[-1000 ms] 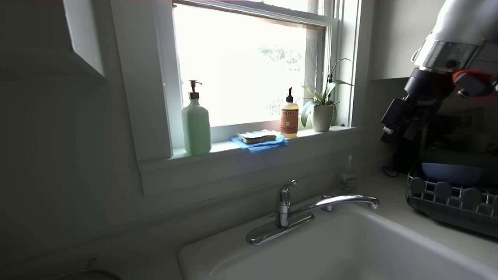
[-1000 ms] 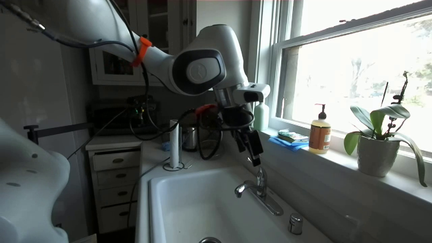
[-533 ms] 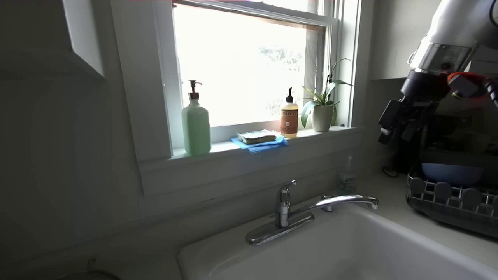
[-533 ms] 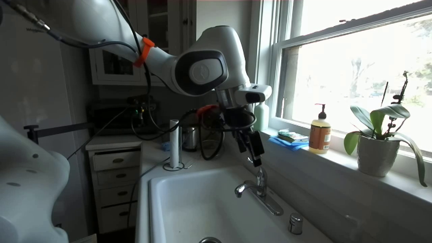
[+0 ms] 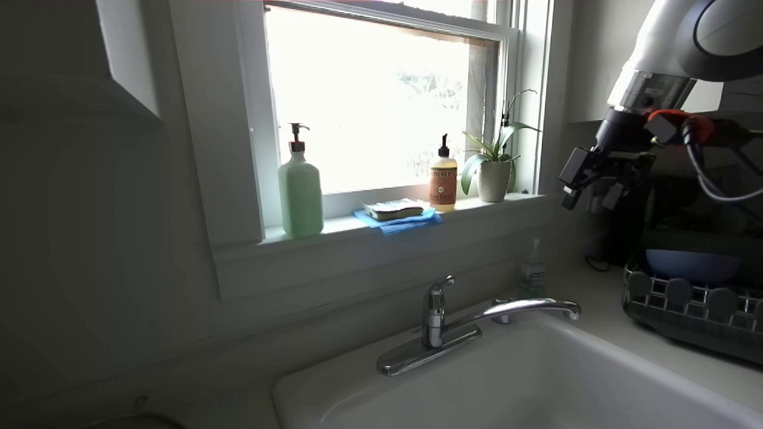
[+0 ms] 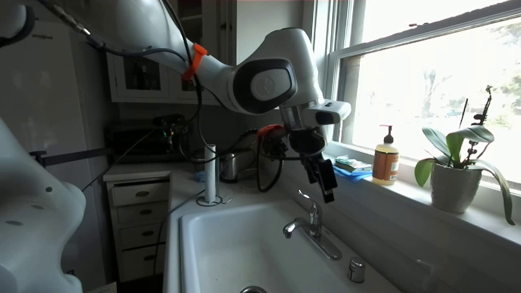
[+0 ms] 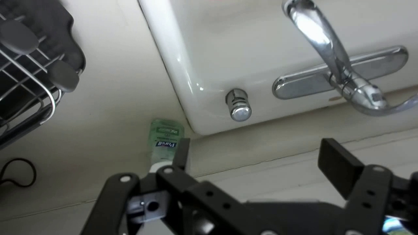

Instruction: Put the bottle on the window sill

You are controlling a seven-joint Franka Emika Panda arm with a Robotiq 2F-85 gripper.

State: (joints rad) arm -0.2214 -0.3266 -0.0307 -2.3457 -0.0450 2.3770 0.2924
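Note:
A clear, greenish Purell bottle (image 7: 166, 137) stands on the counter by the sink's corner in the wrist view. It also shows in an exterior view (image 5: 532, 275), below the right end of the white window sill (image 5: 341, 224). The sill also shows in an exterior view (image 6: 413, 194). A green pump bottle (image 5: 301, 196) and an amber soap bottle (image 5: 443, 185) stand upright on the sill. My gripper (image 7: 256, 156) is open and empty, above the counter. Its left finger overlaps the Purell bottle's side in the wrist view. In an exterior view the gripper (image 5: 589, 199) is above and right of that bottle.
A sponge on a blue cloth (image 5: 411, 225) and a potted orchid (image 6: 456, 189) are on the sill. A chrome faucet (image 5: 435, 322) rises behind the white sink (image 6: 228, 228). A dish rack (image 5: 694, 316) with a blue bowl stands on the counter.
My arm and open gripper have moved toward the window: leftward and slightly up in an exterior view, rightward in an exterior view, where the arm now hides the green pump bottle.

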